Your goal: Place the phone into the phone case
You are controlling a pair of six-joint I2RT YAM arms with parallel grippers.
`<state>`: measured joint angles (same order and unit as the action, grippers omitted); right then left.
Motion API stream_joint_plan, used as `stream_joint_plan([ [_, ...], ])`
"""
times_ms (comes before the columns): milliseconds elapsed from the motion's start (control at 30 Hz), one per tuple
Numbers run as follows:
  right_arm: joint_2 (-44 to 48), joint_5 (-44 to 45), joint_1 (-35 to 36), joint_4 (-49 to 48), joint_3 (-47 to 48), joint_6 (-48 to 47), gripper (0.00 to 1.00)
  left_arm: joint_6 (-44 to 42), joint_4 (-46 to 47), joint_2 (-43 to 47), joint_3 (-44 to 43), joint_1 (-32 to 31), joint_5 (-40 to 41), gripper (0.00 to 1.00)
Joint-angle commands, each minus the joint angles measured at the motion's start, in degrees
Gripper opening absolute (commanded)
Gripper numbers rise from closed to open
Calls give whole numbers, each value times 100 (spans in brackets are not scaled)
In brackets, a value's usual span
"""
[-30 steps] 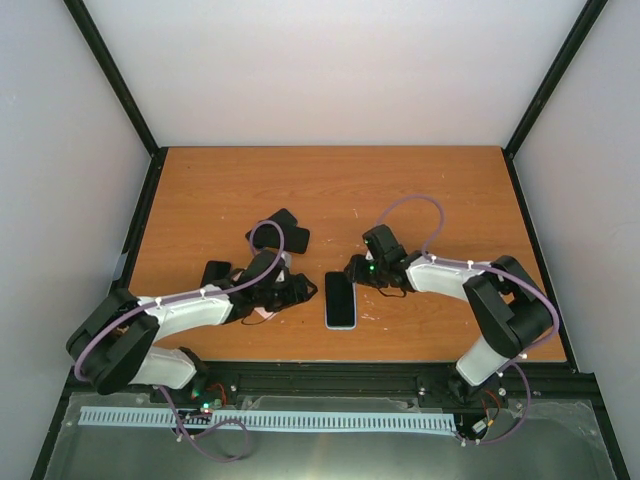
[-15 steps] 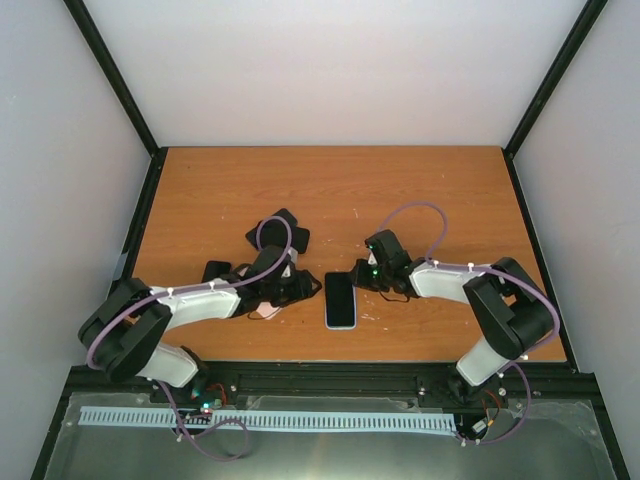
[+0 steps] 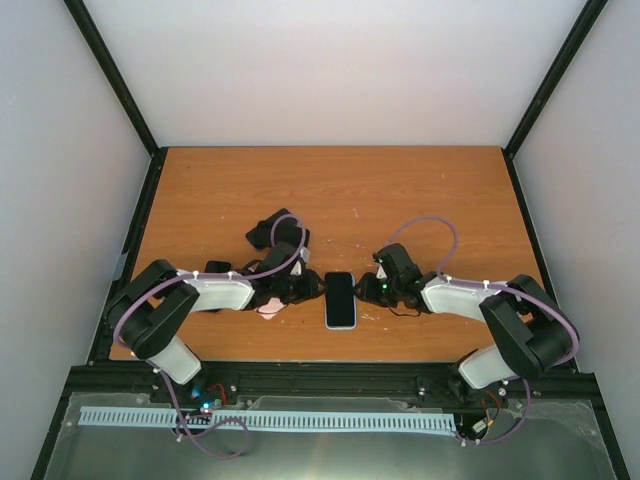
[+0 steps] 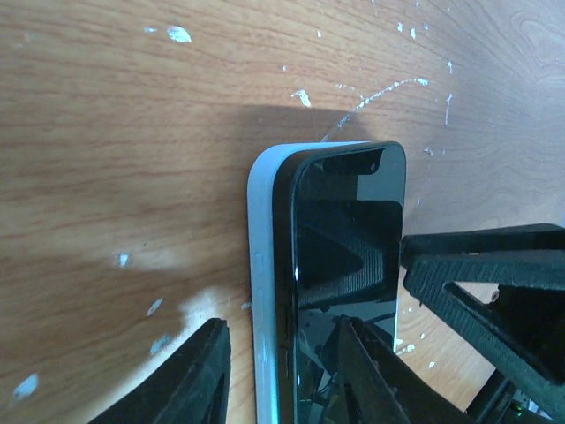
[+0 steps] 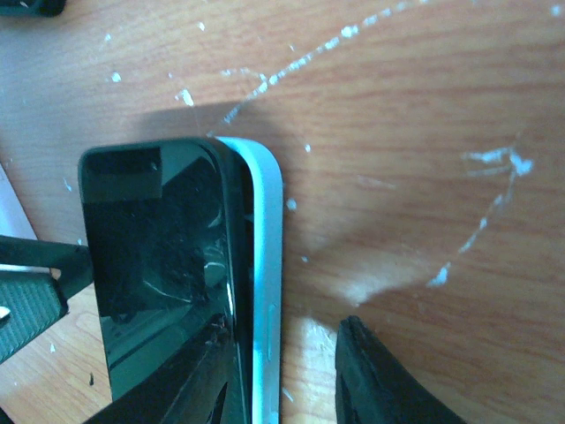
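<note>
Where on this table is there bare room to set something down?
Free: the table beyond both arms, widest at the right. Crowded: near centre, where left gripper and right gripper flank the phone; black bits lie behind the left arm.

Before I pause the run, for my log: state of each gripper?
Left gripper: jaws open, straddling one edge of the phone case, nothing clamped.
Right gripper: jaws open, straddling the opposite edge, nothing clamped.
</note>
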<state>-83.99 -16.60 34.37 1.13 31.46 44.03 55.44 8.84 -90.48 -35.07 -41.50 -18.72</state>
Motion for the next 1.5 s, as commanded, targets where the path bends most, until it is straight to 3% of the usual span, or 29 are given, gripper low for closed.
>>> stream_joint_plan([
  [0, -4, -203, 16, -320, -163, 164, 33, -163, 371, -278, -294, 29, -228, 32],
  [267, -332, -405, 15, -800, -249, 224, 32, -221, 637, -590, -335, 16, -478, 20],
  [500, -548, -727, 17, -1477, -307, 286, 32, -279, 720, -813, -466, -134, -599, 17],
  [767, -262, -875, 17, -1851, -381, 429, 31, -272, 651, -679, -419, -202, -495, 25],
  [967, -83, -1149, 17, -2284, -567, 718, 31, -181, 681, -430, -189, -204, -428, 37],
  [1467, 46, -1600, 17, -3157, -909, 1334, 33, -20, 1063, -132, 362, -206, -544, 44],
])
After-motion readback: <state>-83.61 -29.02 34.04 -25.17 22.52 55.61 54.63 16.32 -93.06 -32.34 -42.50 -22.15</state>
